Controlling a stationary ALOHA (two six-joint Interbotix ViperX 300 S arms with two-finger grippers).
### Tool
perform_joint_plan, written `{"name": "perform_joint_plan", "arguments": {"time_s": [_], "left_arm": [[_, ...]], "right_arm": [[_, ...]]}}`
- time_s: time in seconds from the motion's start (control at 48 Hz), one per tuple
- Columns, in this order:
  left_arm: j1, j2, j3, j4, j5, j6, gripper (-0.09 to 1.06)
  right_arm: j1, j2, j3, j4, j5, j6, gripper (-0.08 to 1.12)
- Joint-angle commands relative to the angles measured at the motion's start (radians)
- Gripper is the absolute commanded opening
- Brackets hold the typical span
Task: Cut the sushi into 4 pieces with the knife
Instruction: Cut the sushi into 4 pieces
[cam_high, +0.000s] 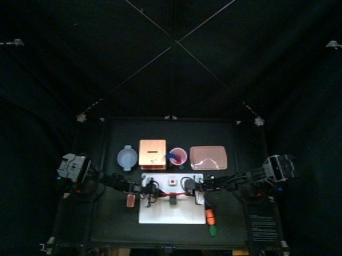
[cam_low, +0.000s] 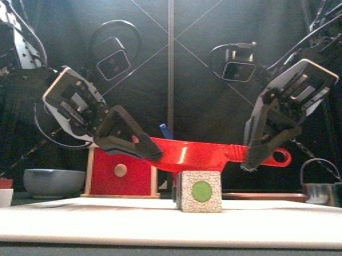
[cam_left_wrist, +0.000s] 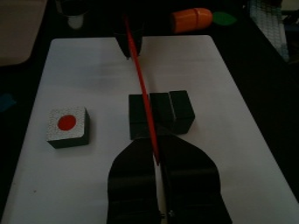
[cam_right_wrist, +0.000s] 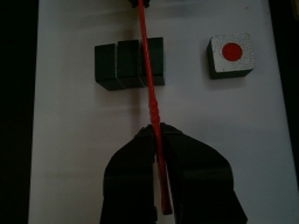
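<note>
Pinching the red knife from both ends, left gripper and right gripper with jaws pressed on it. Holding it level over the sushi roll on the white cutting board, one loose piece beside. Behind, blue-grey bowl and pink tray, contents unclear.

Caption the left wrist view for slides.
The left gripper and right gripper hold the red knife over the sushi roll on the cutting board; one piece lies apart.
</note>
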Motion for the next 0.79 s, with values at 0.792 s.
{"name": "perform_joint_plan", "arguments": {"time_s": [0.792], "left_arm": [[0.017, 0.117, -0.041, -0.025, 0.063, 0.011, 0.16]], "right_arm": [[0.021, 0.092, -0.058, 0.008, 0.032, 0.003, 0.06]]}}
